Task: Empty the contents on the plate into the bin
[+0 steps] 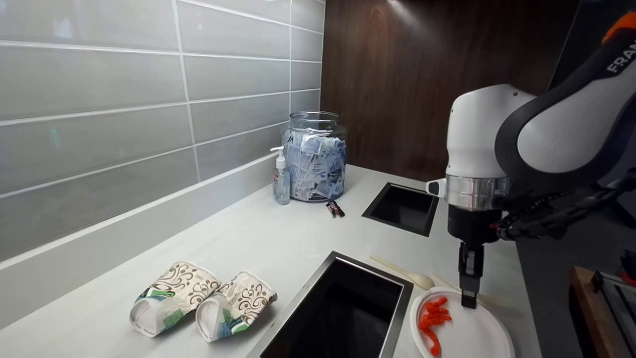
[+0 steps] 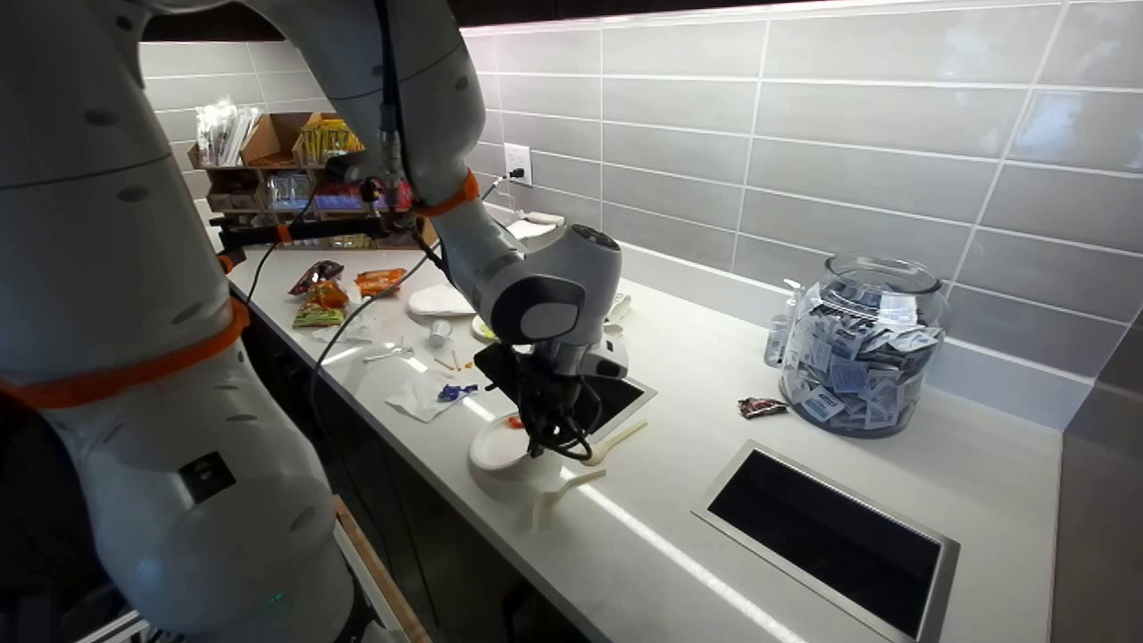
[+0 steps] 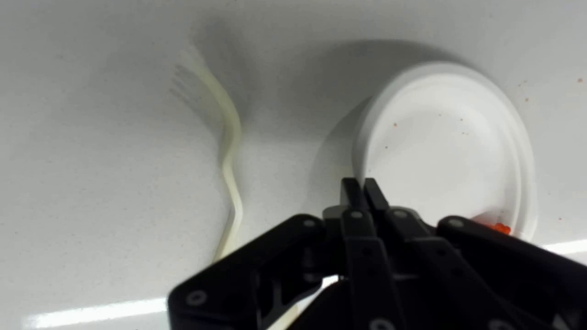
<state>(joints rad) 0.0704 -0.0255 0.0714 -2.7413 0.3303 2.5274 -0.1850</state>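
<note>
The white plate [image 1: 484, 333] hangs at the counter's front side; its shadow [image 3: 330, 156] lies apart from its edge, so it appears slightly raised. My gripper [image 3: 364, 185] is shut on the plate's rim, one finger inside and one outside. Red scraps, the contents [image 1: 433, 320], lie bunched at one side of the plate, towards the bin. In the wrist view a finger linkage partly covers the contents [image 3: 500, 228]. Beside the plate is the bin, a large dark opening with a metal rim [image 1: 401, 308]; in an exterior view the arm partly hides it.
A spoon [image 1: 420, 281] and a fork [image 3: 231, 137] lie close to the plate. The smaller opening [image 2: 830, 536] is further along the counter. Patterned paper cups [image 1: 181, 293] lie past the bin. A glass jar [image 1: 315, 164] and pump bottle [image 1: 281, 179] stand by the tiled wall.
</note>
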